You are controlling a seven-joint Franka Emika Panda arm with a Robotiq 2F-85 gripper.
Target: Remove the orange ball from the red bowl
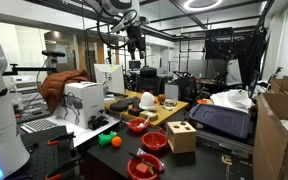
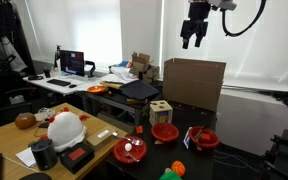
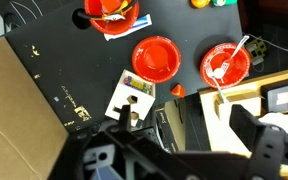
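Observation:
The orange ball [image 1: 115,141] lies on the black table beside a green object [image 1: 103,139], outside every bowl. It also shows in an exterior view [image 2: 179,170] and at the top edge of the wrist view [image 3: 197,3]. The small red bowl [image 3: 154,58] is empty and sits next to a wooden block box [image 3: 132,95]; both exterior views show it [image 1: 154,140] [image 2: 165,131]. My gripper [image 3: 184,120] is open and empty, high above the table in both exterior views [image 1: 134,42] [image 2: 194,38], far from the ball and the bowl.
A red bowl with a white utensil [image 3: 224,65] and another red bowl holding items [image 3: 112,15] flank the small one. A large cardboard box [image 2: 194,82] stands behind the table. A small orange cone [image 3: 177,90] and a wooden board [image 3: 264,100] lie below me.

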